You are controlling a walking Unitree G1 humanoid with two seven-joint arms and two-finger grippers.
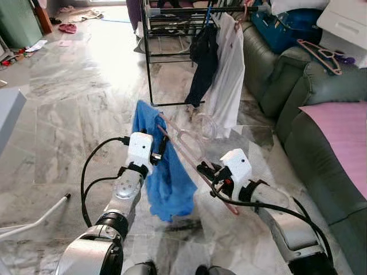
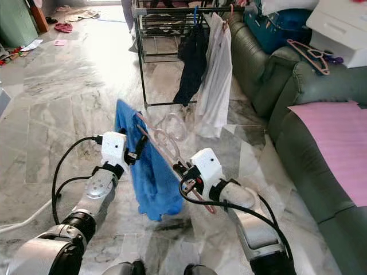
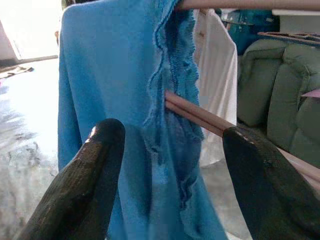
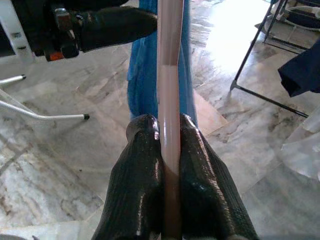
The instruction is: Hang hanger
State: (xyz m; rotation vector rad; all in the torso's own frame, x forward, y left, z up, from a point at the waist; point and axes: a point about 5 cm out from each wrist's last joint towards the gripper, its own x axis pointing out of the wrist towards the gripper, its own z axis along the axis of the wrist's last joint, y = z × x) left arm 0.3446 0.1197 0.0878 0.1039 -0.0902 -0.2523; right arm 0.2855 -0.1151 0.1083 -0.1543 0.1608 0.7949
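A pink hanger (image 1: 182, 150) carries a blue garment (image 1: 166, 177) in front of me, low over the marble floor. My right gripper (image 1: 205, 169) is shut on the hanger's lower arm; the right wrist view shows the pink rod (image 4: 169, 75) pinched between both fingers (image 4: 142, 165). My left gripper (image 1: 158, 150) is at the hanger's upper part, beside the blue cloth. It is open, with its fingers (image 3: 100, 165) either side of the garment's edge (image 3: 170, 100) and the rod (image 3: 200, 116). The black drying rack (image 1: 150, 63) stands farther ahead.
A dark garment (image 1: 202, 63) and a white shirt (image 1: 227, 74) hang on the rack's right end. A green sofa (image 1: 298, 103) runs along the right, with a pink cloth (image 1: 344, 134), another pink hanger (image 1: 321, 54) and a blue bag (image 1: 284, 26). A white pole (image 1: 40, 217) lies at the lower left.
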